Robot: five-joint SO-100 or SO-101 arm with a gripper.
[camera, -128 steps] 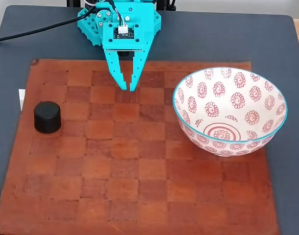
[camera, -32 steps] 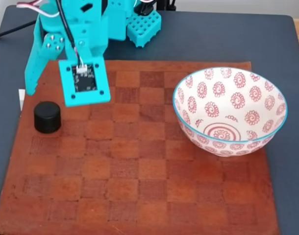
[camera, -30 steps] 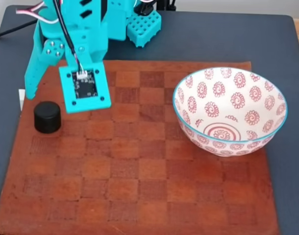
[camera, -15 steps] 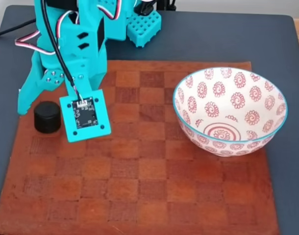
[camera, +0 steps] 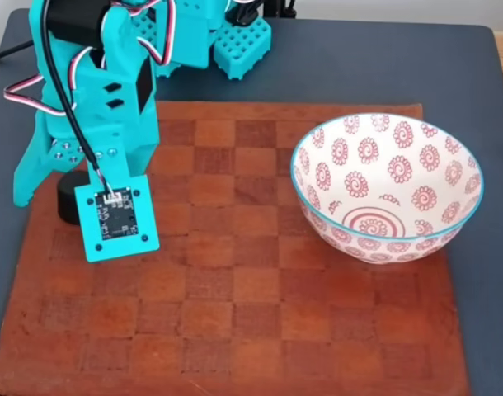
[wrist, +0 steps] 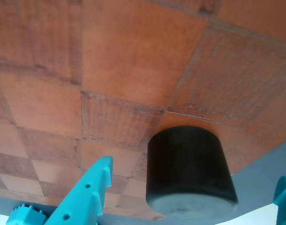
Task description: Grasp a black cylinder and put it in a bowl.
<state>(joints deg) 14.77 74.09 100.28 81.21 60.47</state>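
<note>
The black cylinder stands upright near the corner of the brown checkered mat. My gripper is open, with one teal finger on its left and the other on its right, both apart from it. In the fixed view the gripper hangs over the cylinder, which peeks out from under the arm at the mat's left side. The white bowl with red swirls and a teal rim sits on the right of the mat with nothing in it.
The checkered mat lies on a dark grey table. The mat's edge runs close to the cylinder, with grey table beyond it. The arm's teal base stands at the back, and the bowl is a few squares to the right.
The arm has swung left and come down toward the front. The open gripper was behind the cylinder and now straddles it. Cylinder and bowl have not moved.
</note>
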